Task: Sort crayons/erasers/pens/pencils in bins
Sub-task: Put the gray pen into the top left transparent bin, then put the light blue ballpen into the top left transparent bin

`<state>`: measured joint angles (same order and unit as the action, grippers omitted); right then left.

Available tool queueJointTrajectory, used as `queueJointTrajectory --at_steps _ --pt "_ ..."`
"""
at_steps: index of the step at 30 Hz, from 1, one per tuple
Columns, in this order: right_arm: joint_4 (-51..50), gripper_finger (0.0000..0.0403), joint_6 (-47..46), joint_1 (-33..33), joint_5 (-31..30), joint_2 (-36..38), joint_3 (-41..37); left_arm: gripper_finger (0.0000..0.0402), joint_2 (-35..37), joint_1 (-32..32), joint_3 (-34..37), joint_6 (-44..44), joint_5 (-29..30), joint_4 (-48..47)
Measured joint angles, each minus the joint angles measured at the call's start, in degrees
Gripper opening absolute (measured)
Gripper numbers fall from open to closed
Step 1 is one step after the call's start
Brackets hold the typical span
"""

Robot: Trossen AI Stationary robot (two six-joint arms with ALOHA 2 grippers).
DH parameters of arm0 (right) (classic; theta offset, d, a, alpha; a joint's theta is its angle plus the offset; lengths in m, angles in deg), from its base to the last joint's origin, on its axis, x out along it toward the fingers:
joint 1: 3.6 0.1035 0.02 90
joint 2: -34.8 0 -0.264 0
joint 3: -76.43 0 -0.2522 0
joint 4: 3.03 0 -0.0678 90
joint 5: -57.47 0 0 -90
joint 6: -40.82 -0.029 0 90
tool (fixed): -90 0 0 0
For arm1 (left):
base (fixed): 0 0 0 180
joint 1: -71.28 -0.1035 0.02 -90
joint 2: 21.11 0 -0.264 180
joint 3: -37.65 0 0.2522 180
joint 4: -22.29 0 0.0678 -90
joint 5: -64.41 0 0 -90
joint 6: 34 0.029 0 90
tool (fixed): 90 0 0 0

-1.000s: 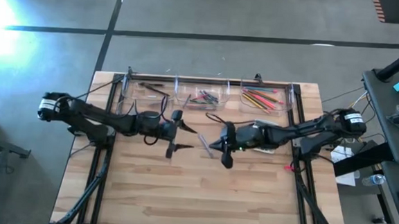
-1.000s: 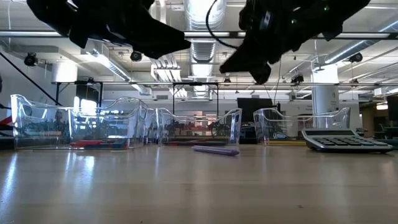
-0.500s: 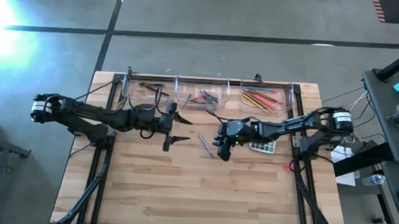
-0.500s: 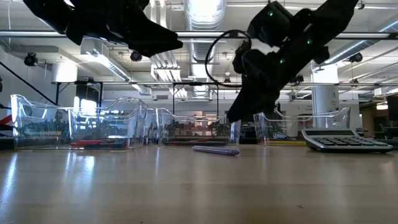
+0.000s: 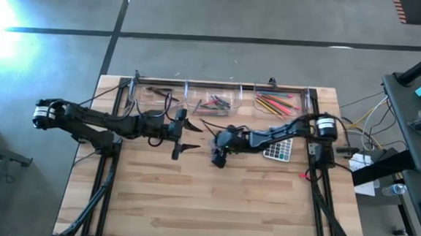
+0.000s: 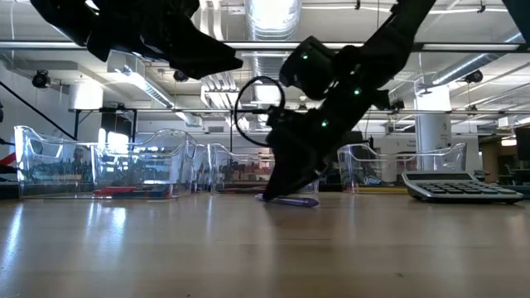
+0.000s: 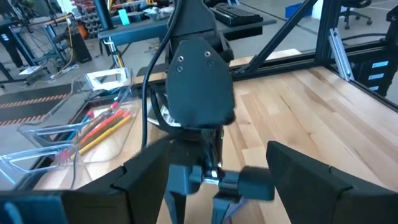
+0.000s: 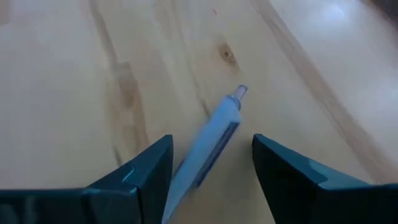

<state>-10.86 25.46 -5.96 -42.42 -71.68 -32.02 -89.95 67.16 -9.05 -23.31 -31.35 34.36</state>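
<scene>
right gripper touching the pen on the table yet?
Apart. Right wrist view: the pen lies between the right gripper's open fingers with bare wood either side.

The right end effector (image 5: 217, 156) has swung across and dropped from well above the wooden tabletop (image 5: 212, 206) down to the pale lavender plastic pen (image 8: 208, 144), its fingers (image 8: 138, 176) now parted on either side of it instead of closed.

The right hand (image 6: 286, 186) hung low over a pen (image 6: 288, 199) lying on the surface (image 6: 248, 248), its tips just above it. Clear bins (image 6: 99, 161) stood behind the pen; a calculator (image 6: 464, 187) lay right of it. The left hand (image 6: 211, 58) stayed high.
</scene>
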Motion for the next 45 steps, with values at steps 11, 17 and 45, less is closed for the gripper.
queueJointTrajectory --at_steps 11,17,45 --pt "-17.0 0.0143 -1.4 0.1 -1.8 -7.6 11.7 0.0252 0.1 0.0 0.2 0.0 0.0 -1.4" --pt "-17.1 0.0039 -1.0 0.3 -0.4 -7.0 11.6 0.0252 0.3 0.0 0.3 0.0 0.0 -1.4" --pt "2.9 0.0007 -0.6 2.1 2.9 25.3 -11.7 0.0252 -2.9 0.0 -0.1 0.1 0.0 -2.2"
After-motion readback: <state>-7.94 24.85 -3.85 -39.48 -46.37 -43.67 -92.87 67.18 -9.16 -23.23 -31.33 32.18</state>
